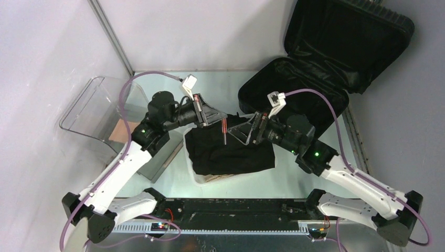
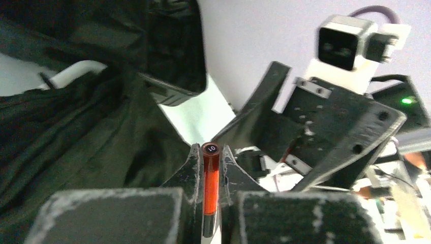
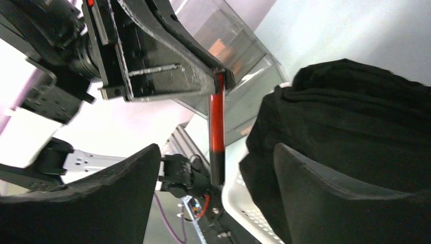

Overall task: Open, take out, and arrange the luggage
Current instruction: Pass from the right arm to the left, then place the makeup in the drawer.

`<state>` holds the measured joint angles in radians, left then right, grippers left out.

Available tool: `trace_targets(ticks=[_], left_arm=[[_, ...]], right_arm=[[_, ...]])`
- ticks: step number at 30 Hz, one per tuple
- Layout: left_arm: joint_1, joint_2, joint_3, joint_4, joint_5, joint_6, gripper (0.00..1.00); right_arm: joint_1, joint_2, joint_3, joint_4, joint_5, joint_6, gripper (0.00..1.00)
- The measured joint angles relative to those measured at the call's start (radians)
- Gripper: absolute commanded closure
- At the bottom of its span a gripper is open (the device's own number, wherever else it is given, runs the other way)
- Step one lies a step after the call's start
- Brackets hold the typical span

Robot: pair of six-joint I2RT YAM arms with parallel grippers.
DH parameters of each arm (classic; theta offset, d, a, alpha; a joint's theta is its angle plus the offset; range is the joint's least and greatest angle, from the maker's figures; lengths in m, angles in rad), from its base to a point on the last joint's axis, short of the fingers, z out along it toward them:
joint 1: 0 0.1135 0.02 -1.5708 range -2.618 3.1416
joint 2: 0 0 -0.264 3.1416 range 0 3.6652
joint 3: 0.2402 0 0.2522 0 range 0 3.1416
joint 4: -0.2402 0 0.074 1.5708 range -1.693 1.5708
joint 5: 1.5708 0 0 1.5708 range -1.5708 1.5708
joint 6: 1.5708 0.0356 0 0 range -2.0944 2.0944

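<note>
The luggage point(image 1: 315, 79), a large black hard-shell case, lies open at the back right with its lid leaning on the wall. A thin red and black pen point(image 1: 224, 134) hangs upright above a black folded garment point(image 1: 231, 152). My left gripper point(image 1: 223, 122) is shut on the pen's top end; in the left wrist view the pen point(image 2: 210, 188) sits pinched between the two fingertips of that gripper point(image 2: 209, 152). Just right of the pen, my right gripper point(image 1: 245, 130) stands open. In the right wrist view its fingers point(image 3: 101, 195) flank the pen point(image 3: 217, 122) without touching it.
The garment fills a white perforated basket point(image 1: 202, 178) at the middle front. A clear plastic bin point(image 1: 94, 105) with a brown item inside stands at the left, and a grey tray point(image 1: 160, 155) lies under the left arm. Walls close in the back and both sides.
</note>
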<state>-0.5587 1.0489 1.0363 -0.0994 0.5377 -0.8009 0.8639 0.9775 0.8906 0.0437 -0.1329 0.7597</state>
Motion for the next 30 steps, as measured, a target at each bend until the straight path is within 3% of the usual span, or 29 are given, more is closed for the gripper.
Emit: trace_targets(ticks=[1,2,13,17,23,27,30], left_arm=[[0.002,0.0,0.017,-0.045,-0.02,0.032,1.0],[0.005,-0.001,0.044,-0.106,-0.047,0.079,1.0],[0.016,-0.176,0.137,-0.503,-0.597,0.659,1.0],[0.017,-0.183,0.096,-0.543,-0.771,0.861,1.0],[0.04,-0.109,-0.076,-0.541,-0.968,1.044,1.0],[0.118,-0.046,-0.175,-0.524,-1.009,1.086,1.0],[0.169,-0.013,-0.193,-0.507,-0.998,1.08,0.94]], right_arm=[[0.0,-0.02,0.0,-0.031,0.01,-0.007,0.03],[0.0,-0.046,0.0,-0.063,0.026,-0.011,0.01],[-0.007,-0.296,-0.05,-0.269,0.148,-0.003,0.0],[-0.051,-0.351,-0.108,-0.305,0.156,0.032,0.01],[-0.118,-0.379,-0.148,-0.356,0.102,0.054,0.02],[-0.142,-0.388,-0.148,-0.381,0.071,0.053,0.02],[-0.161,-0.4,-0.15,-0.394,0.053,0.048,0.02]])
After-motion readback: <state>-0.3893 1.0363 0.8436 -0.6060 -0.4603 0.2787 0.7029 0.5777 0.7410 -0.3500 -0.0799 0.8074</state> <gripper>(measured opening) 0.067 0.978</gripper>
